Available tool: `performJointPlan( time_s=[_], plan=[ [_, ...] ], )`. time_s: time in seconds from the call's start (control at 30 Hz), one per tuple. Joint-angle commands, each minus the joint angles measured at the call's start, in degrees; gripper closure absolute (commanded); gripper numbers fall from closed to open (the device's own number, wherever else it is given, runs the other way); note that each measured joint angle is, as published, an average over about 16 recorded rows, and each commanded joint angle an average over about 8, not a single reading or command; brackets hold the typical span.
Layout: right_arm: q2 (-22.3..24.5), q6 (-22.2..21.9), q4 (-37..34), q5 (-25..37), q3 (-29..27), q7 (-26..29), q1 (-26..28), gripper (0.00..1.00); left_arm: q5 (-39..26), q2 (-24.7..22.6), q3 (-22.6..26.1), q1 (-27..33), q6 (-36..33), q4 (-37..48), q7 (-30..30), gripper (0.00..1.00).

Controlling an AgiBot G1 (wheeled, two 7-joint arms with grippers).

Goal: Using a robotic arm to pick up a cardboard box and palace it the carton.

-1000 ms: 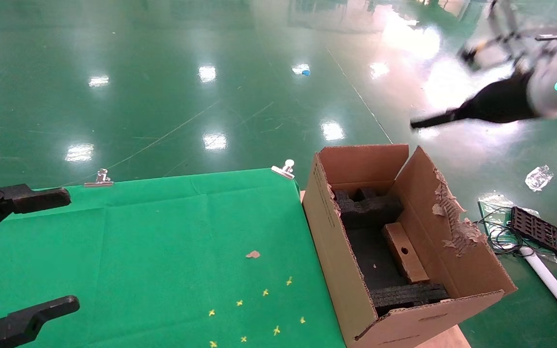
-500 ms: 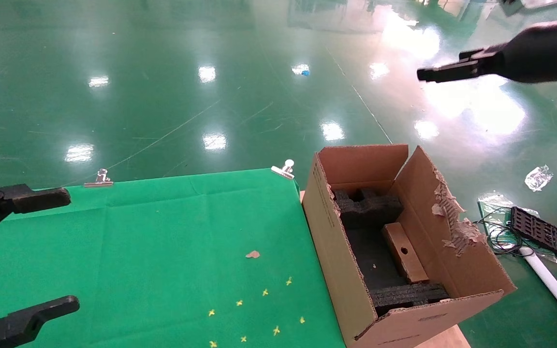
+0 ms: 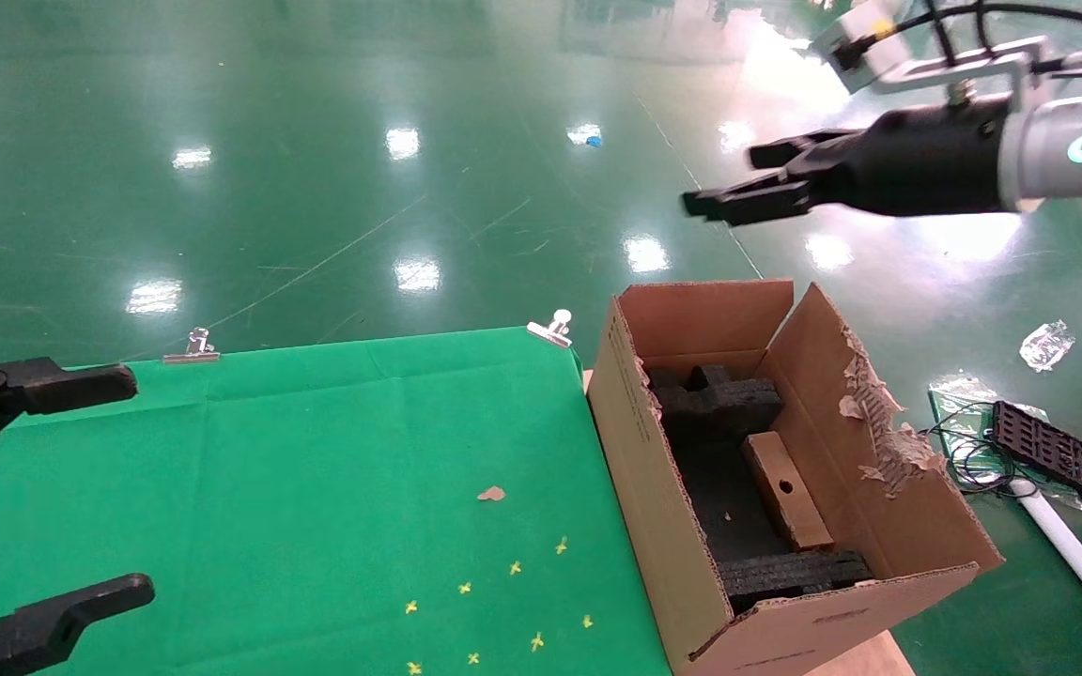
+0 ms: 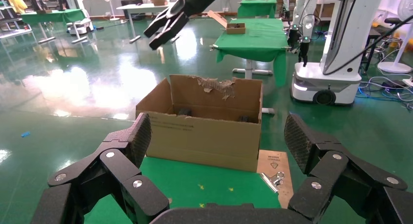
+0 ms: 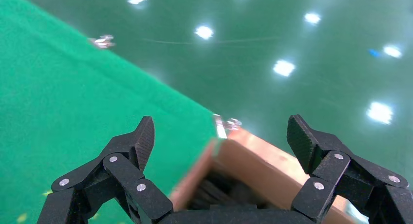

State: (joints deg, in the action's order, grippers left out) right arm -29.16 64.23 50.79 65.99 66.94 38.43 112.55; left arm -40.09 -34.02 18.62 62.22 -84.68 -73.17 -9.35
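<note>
High above the carton's [image 3: 790,620] far end, the right gripper [image 3: 738,192] hangs with fingers spread and empty, while the cardboard box [image 3: 785,488] already lies inside, leaning among black foam. Best to lift clear without brushing the torn flap [image 3: 870,413]. The left gripper [image 3: 43,498], fingers wide apart, idles over the green surface [image 3: 316,488].

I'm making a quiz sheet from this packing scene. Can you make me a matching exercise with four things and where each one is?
Things:
1. cardboard box
2. right gripper
3. left gripper
4. carton

Places:
A. over the green cloth, open
B. on the end of the table, flaps up
C. inside the carton, leaning between black foam pieces
D. in the air above the carton, open and empty

Pairs: 1-C, 2-D, 3-A, 4-B
</note>
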Motion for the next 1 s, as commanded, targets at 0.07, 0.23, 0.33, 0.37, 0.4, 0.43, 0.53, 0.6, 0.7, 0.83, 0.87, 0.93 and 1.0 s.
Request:
performJointPlan(
  time_s=[0.07,0.23,0.33,0.37,0.4,0.43,0.53,0.6,0.7,0.83,0.87,0.93,1.0],
  plan=[
    [-0.4,1.4,1.5,-1.6,-3.3,-1.8,-3.3,0.00,0.0,0.0,0.0,0.0,0.0,0.0,0.0,0.00],
    [-1.0,3.7,3.9,-4.1,-8.8,-4.8,-8.8,0.00,0.0,0.0,0.0,0.0,0.0,0.0,0.0,0.00],
    [-1.4,5.1,5.4,-5.7,-12.0,-6.5,-12.0,0.00,0.0,0.0,0.0,0.0,0.0,0.0,0.0,0.00],
    [-1.5,5.5,5.9,-6.2,-13.1,-7.1,-13.2,0.00,0.0,0.0,0.0,0.0,0.0,0.0,0.0,0.00],
    [-1.6,6.0,6.4,-6.7,-14.2,-7.7,-14.2,0.00,0.0,0.0,0.0,0.0,0.0,0.0,0.0,0.00],
    [-1.8,6.4,6.8,-7.2,-15.3,-8.3,-15.3,0.00,0.0,0.0,0.0,0.0,0.0,0.0,0.0,0.00],
    [-2.1,7.8,8.3,-8.8,-18.6,-10.1,-18.6,0.00,0.0,0.0,0.0,0.0,0.0,0.0,0.0,0.00],
    [-2.4,8.8,9.3,-9.8,-20.8,-11.3,-20.8,0.00,0.0,0.0,0.0,0.0,0.0,0.0,0.0,0.00],
    [-2.8,10.1,10.8,-11.4,-24.1,-13.1,-24.1,0.00,0.0,0.0,0.0,0.0,0.0,0.0,0.0,0.00],
    [-3.3,12.0,12.7,-13.5,-28.4,-15.4,-28.4,0.00,0.0,0.0,0.0,0.0,0.0,0.0,0.0,0.00],
    [-3.4,12.4,13.2,-14.0,-29.5,-16.0,-29.5,0.00,0.0,0.0,0.0,0.0,0.0,0.0,0.0,0.00],
    [-3.6,13.4,14.2,-15.0,-31.7,-17.2,-31.7,0.00,0.0,0.0,0.0,0.0,0.0,0.0,0.0,0.00],
    [-3.9,14.3,15.1,-16.0,-33.8,-18.4,-33.9,0.00,0.0,0.0,0.1,0.0,0.0,0.0,0.0,0.00]
  ],
)
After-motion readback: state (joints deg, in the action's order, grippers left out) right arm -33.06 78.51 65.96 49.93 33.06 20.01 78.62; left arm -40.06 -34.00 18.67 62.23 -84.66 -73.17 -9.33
